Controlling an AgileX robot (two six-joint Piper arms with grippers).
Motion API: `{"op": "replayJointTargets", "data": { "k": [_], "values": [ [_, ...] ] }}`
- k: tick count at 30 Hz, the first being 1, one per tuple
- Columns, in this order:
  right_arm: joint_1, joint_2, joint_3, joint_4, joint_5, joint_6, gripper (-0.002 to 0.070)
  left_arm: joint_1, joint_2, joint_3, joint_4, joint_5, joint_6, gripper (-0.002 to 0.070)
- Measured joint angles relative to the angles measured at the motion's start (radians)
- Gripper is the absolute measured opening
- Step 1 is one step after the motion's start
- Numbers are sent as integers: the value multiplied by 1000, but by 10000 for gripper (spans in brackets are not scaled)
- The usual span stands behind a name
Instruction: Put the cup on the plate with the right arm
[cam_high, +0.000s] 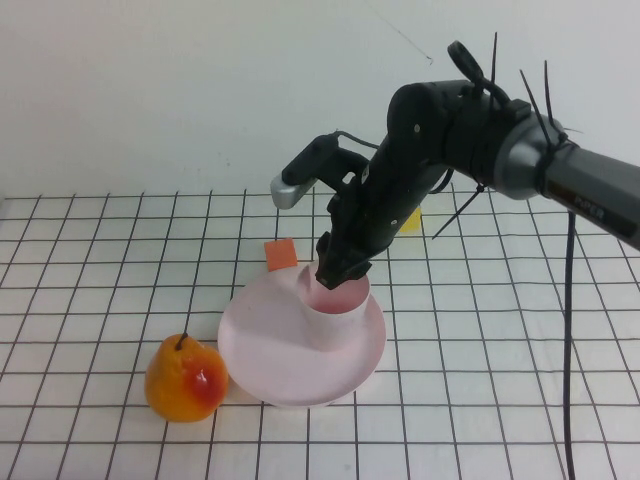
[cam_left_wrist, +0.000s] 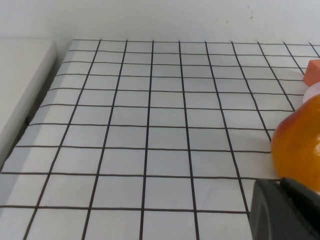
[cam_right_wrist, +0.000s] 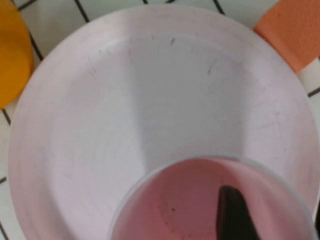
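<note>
The pale pink plate lies on the gridded table in the middle of the high view. The small pink cup stands upright over the plate's far right part; I cannot tell whether its base touches. My right gripper comes down from above and is open around the cup's rim. In the right wrist view one black finger is inside the cup, with the plate beneath. My left gripper shows only as a black corner in the left wrist view, low beside the pear.
An orange-red pear stands just left of the plate; it also shows in the left wrist view and the right wrist view. An orange block lies behind the plate. A yellow thing sits behind the right arm.
</note>
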Motion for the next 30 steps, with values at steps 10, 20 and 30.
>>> {"op": "replayJointTargets", "data": {
  "k": [10,20,30],
  "values": [
    [2,-40,-304,-197,226,83,294,0,0,0,0,0,0,-3],
    [2,-364,-423,-456,259,143,9,0,0,0,0,0,0,-3],
    [2,-627,-425,-402,259,135,0,0,0,0,0,0,0,-3]
  ]
}}
